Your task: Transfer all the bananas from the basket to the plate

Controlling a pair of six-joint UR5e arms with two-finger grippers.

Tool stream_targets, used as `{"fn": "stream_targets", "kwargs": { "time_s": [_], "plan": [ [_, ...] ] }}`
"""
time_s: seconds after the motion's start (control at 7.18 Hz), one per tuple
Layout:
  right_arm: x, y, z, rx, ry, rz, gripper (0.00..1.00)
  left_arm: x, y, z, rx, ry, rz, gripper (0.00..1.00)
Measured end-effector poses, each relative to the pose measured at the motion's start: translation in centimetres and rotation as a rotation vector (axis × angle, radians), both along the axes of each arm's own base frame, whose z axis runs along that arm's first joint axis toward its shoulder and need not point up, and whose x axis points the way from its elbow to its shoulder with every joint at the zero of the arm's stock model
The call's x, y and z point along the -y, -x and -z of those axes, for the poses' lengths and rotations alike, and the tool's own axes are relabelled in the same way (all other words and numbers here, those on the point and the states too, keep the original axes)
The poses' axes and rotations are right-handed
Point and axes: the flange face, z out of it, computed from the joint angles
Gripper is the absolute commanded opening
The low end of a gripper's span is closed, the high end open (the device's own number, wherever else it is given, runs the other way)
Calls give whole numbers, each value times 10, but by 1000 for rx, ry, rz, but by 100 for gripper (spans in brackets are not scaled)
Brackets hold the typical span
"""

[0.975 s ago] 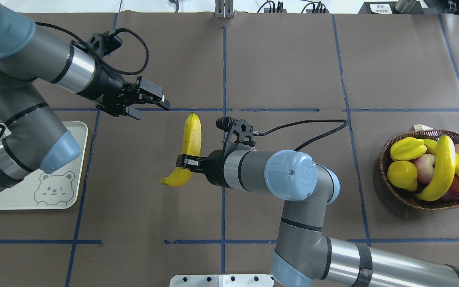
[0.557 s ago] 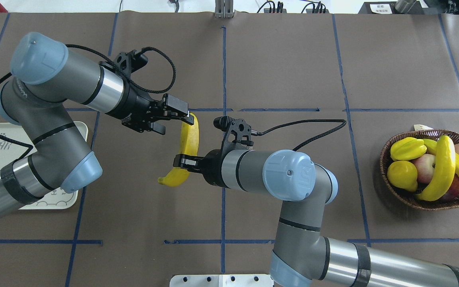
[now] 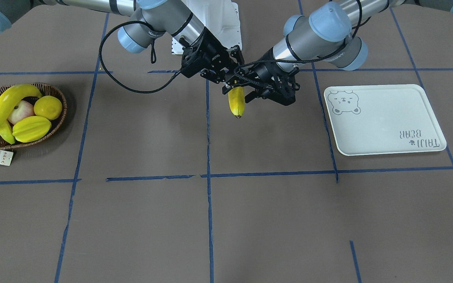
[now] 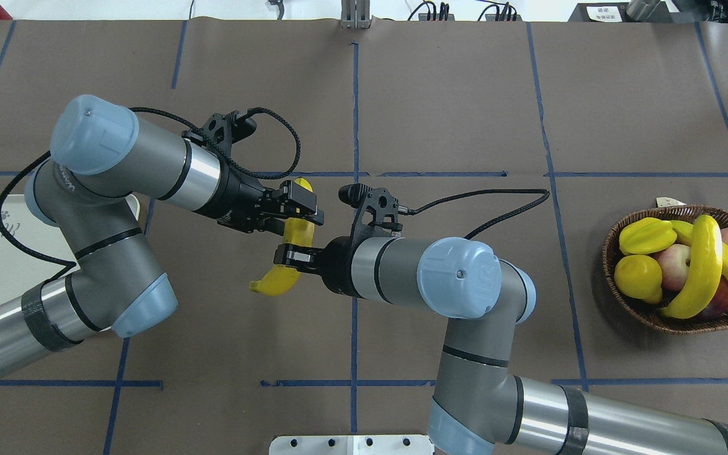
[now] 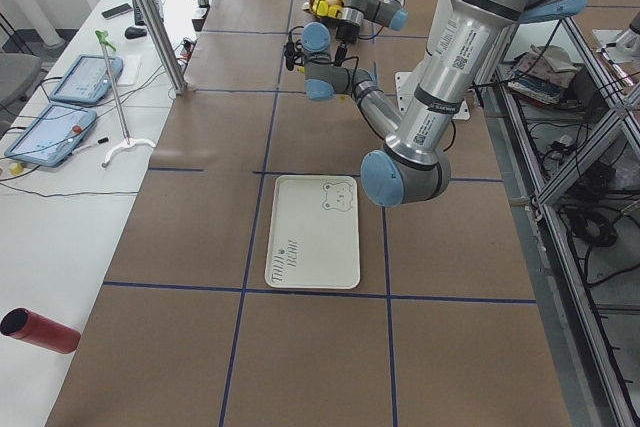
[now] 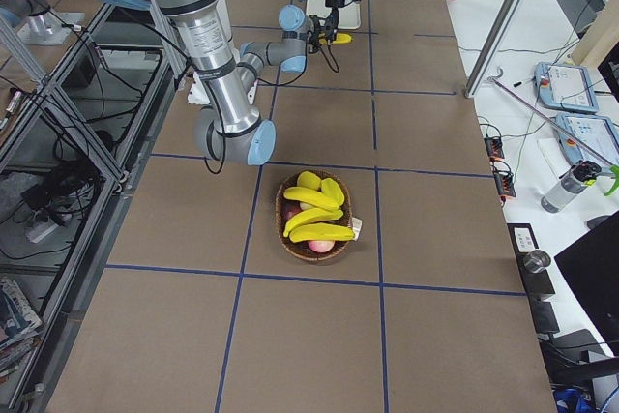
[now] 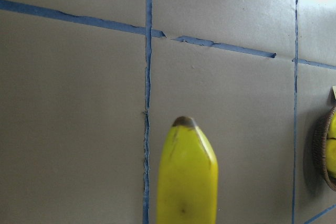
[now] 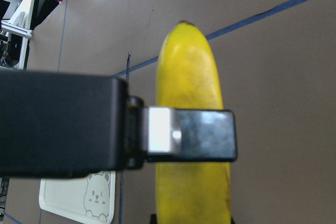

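Observation:
One banana [image 4: 272, 282] hangs in the air over the table's middle, also seen in the front view [image 3: 236, 103]. My right gripper [image 4: 285, 256] is shut on its lower half. My left gripper [image 4: 304, 208] is starting to close round its upper half; its far tip shows in the left wrist view [image 7: 186, 182]. One finger of the left gripper [image 8: 202, 135] lies flat across the banana in the right wrist view. Three more bananas [image 4: 705, 265] lie in the wicker basket [image 4: 610, 253] at the far right. The plate [image 3: 383, 118] lies bare at the left, partly under my left arm.
The basket also holds a ridged starfruit [image 4: 647, 235], a lemon [image 4: 637, 277] and apples [image 4: 673, 265]. A paper tag [image 3: 0, 157] lies by the basket. Blue tape lines cross the brown table. A white base plate [image 4: 351, 444] sits at the near edge.
My left arm swung right from above the plate to the banana, and its jaws started to close round the upper half. My right gripper kept hold and barely moved.

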Motion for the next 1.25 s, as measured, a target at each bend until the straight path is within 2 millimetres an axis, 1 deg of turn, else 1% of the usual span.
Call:
{"fn": "stream_targets", "kwargs": {
  "time_s": [0.14, 0.28, 0.7, 0.84, 0.97, 1.11, 1.25],
  "plan": [
    [0, 0, -1, -1, 0, 0, 81, -1, 1, -1, 0, 1, 1, 0],
    [0, 0, -1, -3, 1, 0, 100, -2, 2, -1, 0, 8, 2, 0],
    [3, -1, 1, -14, 9, -5, 100, -1, 8, 2, -10, 48, 14, 0],
    [6, -6, 4, -32, 15, -4, 100, 2, 12, -4, -2, 53, 22, 0],
    [9, -16, 11, -64, 28, 0, 100, 8, 21, -21, 19, 66, 38, 0],
    [16, -28, 14, -112, 49, 11, 100, 19, 40, -50, 55, 94, 66, 0],
    [31, -39, 10, -168, 78, 19, 100, 32, 66, -84, 97, 135, 102, 0]
  ]
}}
